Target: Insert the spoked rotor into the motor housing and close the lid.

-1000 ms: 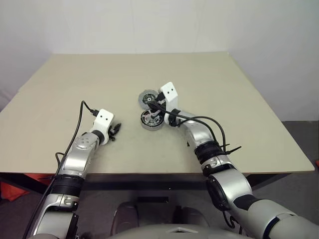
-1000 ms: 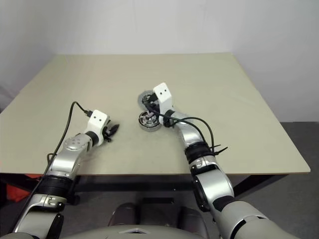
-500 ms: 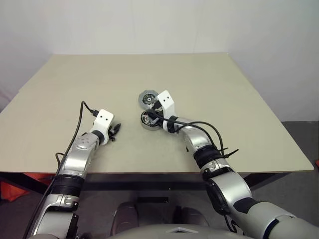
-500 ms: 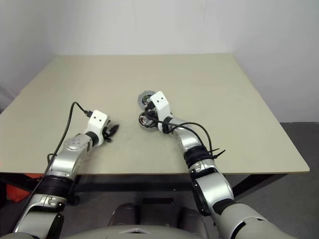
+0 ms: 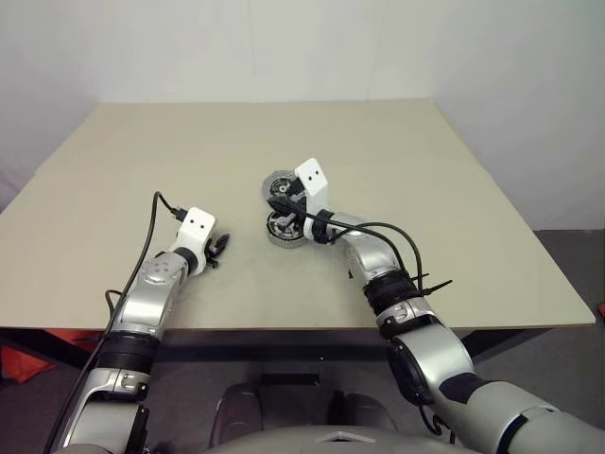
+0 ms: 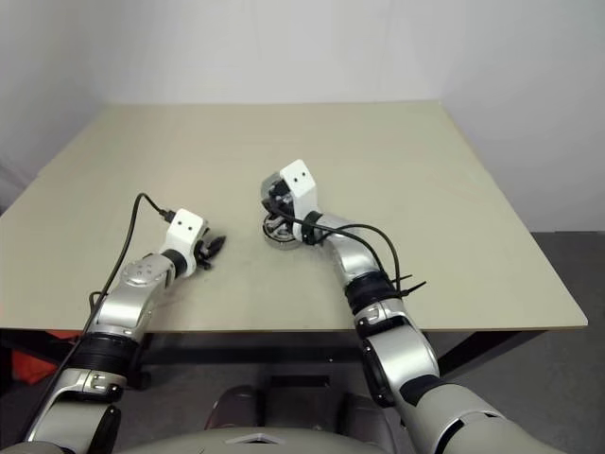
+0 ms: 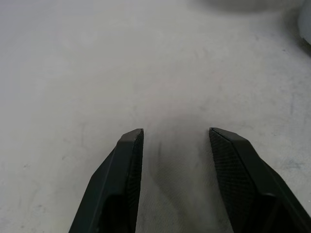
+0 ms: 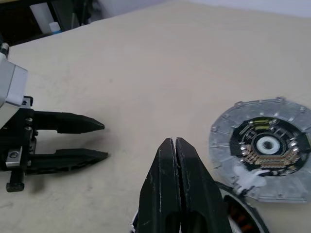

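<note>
Lid lies open beside the motor housing, no legible lettering perhaps; right gripper closed empty, left gripper parted.

Grey lid (dark centre, coppery ring), black pincer fingers, beige table.

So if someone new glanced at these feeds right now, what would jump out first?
Probably the open lid, a grey disc lying flat mid-table with its dark centre and circuitry showing, joined to the motor housing just nearer the robot. The right pincer, fingers pressed shut, hovers over the pair. Off to the left, the left pincer sits open and empty just above the bare table.
</note>
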Available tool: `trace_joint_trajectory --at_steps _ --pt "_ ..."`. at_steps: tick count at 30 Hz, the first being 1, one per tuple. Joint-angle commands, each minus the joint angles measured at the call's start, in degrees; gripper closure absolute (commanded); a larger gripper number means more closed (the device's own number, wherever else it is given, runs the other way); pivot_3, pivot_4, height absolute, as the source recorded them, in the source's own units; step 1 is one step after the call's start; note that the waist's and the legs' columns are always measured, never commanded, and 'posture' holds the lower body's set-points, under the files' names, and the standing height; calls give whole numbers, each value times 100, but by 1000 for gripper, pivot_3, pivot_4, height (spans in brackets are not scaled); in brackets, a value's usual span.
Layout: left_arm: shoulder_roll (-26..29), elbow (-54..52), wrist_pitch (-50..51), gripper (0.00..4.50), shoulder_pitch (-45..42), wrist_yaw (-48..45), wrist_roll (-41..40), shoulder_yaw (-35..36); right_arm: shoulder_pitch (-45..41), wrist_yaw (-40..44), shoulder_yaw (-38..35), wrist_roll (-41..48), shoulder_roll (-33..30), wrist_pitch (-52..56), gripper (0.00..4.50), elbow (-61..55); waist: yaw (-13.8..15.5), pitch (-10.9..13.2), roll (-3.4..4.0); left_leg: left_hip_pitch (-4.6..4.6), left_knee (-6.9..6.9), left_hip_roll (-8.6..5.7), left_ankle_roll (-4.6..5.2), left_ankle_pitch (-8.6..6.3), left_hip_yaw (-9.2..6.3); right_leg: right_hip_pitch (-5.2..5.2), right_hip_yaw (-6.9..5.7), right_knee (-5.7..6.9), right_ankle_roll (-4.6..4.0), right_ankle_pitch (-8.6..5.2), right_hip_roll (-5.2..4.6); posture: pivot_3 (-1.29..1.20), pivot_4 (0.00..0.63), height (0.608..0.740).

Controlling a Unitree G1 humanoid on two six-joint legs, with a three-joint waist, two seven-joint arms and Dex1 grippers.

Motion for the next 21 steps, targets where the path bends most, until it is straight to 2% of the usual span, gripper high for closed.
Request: trace_joint_trajectory --at_steps 1,8,21 --pt "41 -203 -30 2227 -26 45 -1 80 -317 -205 -116 -3 133 -236 4478 647 -2 0 0 0 0 0 0 0 0 0 0 0 0 0 0 0 0 740" --pt "35 -294 -4 2227 57 82 -11 105 -571 -384 -138 -150 117 -581 4478 1364 -1 0 1 1 0 0 0 0 0 1 0 0 -1 0 0 0 0 740" --pt "2 -241 -38 2227 16 98 -9 59 -953 -333 -397 46 -10 -766 4478 991 -2 1 1 -2 0 1 0 0 1 -2 0 2 -1 0 0 0 0 740"
